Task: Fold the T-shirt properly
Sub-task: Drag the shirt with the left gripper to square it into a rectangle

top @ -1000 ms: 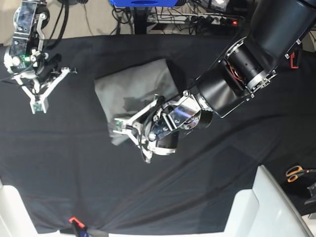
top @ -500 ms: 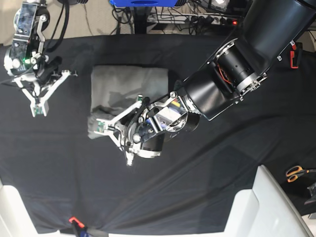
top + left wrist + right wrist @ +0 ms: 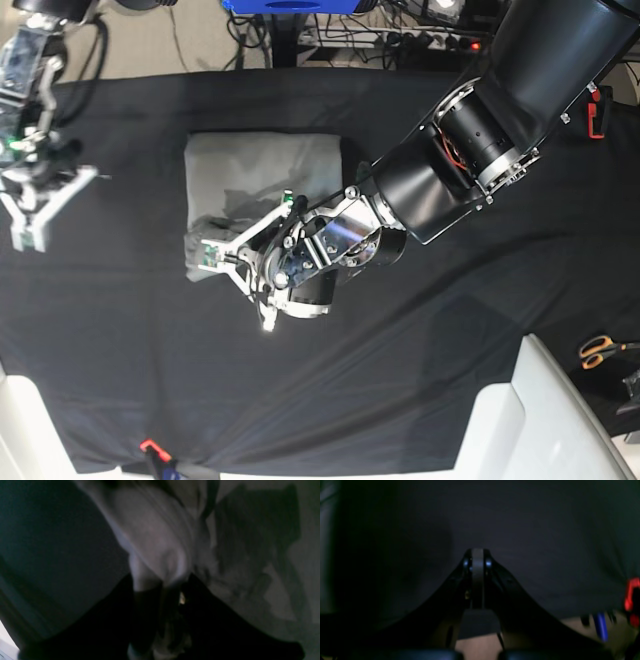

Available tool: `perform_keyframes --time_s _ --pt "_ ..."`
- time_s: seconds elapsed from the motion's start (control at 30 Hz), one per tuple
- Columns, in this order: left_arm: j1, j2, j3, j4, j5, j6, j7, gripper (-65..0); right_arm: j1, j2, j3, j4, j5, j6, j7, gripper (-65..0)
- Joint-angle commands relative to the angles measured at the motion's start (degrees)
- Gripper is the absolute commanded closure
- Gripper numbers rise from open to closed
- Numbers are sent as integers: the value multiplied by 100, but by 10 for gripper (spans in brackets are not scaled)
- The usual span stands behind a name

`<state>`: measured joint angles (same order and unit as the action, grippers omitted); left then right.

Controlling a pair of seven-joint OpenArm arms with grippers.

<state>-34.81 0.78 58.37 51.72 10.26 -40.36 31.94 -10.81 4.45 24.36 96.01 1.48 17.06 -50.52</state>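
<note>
T-shirt (image 3: pixel 255 170) grey, no legible print, folded

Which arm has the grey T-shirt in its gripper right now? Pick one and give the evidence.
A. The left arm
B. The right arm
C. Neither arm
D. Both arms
A: in the base view the left gripper pinches the near edge of the T-shirt, with cloth bunched between its fingers in the left wrist view, while the right gripper is shut and empty over the black tablecloth, away from the shirt.

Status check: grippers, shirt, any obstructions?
Left gripper pinching T-shirt front corner. Right gripper shut, empty, off to the side. Shirt folded on tablecloth; nothing blocking.
</note>
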Motion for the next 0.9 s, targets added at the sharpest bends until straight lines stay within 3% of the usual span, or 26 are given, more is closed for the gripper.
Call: perform_keyframes --time_s 0.0,0.87 --pt "-172 50 -30 72 -28 36 -34 0 30 78 74 4 68 39 46 -2" --pt "-260 67 -83 63 -37 36 -16 0 -5 105 92 -84 77 39 46 -2"
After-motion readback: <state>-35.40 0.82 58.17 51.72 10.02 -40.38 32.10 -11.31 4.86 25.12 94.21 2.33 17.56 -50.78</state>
